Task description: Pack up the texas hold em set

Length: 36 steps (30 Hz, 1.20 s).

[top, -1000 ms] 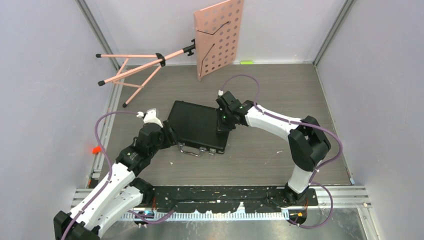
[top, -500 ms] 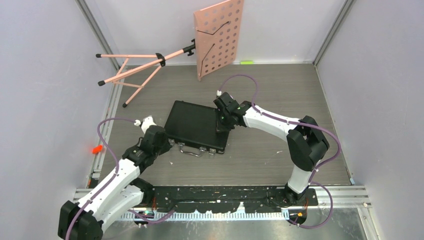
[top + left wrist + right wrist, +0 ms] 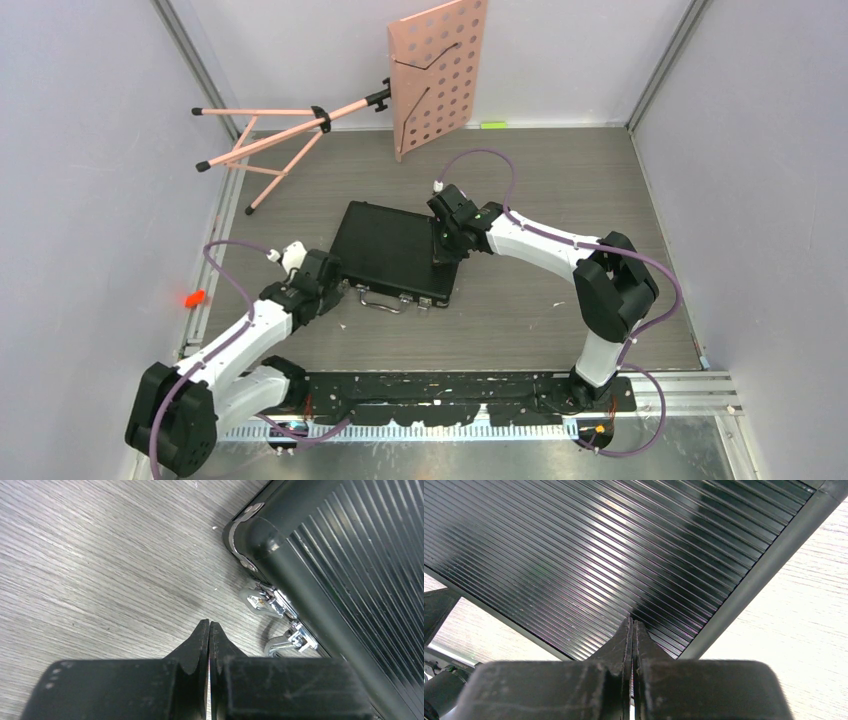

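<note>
left pincer (image 3: pixel 209 625): tips pressed together, empty, just off the near-left corner of the case (image 3: pixel 395 250)
right pincer (image 3: pixel 632 622): together too, tips at the ribbed lid
case: one, closed, lying flat mid-scene
surface (image 3: pixel 560 180): grey woodgrain, pale walls (image 3: pixel 80 150) around
music stand (image 3: pixel 440 75): one, pink, on its side at the back

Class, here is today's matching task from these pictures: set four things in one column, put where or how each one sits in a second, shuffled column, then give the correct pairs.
Column one:
1 case
2 left claw
3 right claw
4 music stand

Column two:
A tipped over at the far edge of the table
B shut, tips at the ribbed lid
C closed, lying flat mid-table
D shut, over bare table beside the latches

Pairs: 1-C, 2-D, 3-B, 4-A
</note>
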{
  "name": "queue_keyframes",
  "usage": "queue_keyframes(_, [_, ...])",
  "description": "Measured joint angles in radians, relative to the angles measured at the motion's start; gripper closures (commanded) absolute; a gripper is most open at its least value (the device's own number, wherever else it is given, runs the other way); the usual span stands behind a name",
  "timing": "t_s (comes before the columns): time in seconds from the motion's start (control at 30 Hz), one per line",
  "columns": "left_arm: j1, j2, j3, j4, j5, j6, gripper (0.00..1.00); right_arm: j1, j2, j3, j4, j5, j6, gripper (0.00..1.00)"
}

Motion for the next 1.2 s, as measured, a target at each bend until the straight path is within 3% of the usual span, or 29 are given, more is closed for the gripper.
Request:
queue_keyframes(0.27, [0.016, 0.125, 0.0, 0.057, 0.021, -0.063, 1.0, 0.0, 0.0, 0.0, 0.0, 0.0, 0.0, 0.99])
queue_keyframes(0.53, [0.095, 0.261, 0.024, 0.223, 0.061, -0.099, 1.0, 0.0, 0.001, 0.002, 0.0, 0.0, 0.0, 0.99])
queue_keyframes(0.73, [0.12, 0.288, 0.031, 0.272, 0.068, -0.102, 1.0, 0.0, 0.001, 0.001, 0.003, 0.008, 0.0, 0.99])
queue_keyframes(0.87, [0.121, 0.241, 0.018, 0.248, 0.077, -0.104, 1.0, 0.0, 0.001, 0.001, 0.003, 0.009, 0.0, 0.99])
queue_keyframes(1.0, [0.117, 0.058, -0.014, 0.191, 0.111, -0.089, 1.0, 0.001, 0.001, 0.001, 0.003, 0.01, 0.0, 0.99])
queue_keyframes(1.2, [0.079, -0.167, -0.069, 0.223, 0.332, -0.031, 1.0, 0.002, 0.001, 0.001, 0.003, 0.013, 0.0, 0.99])
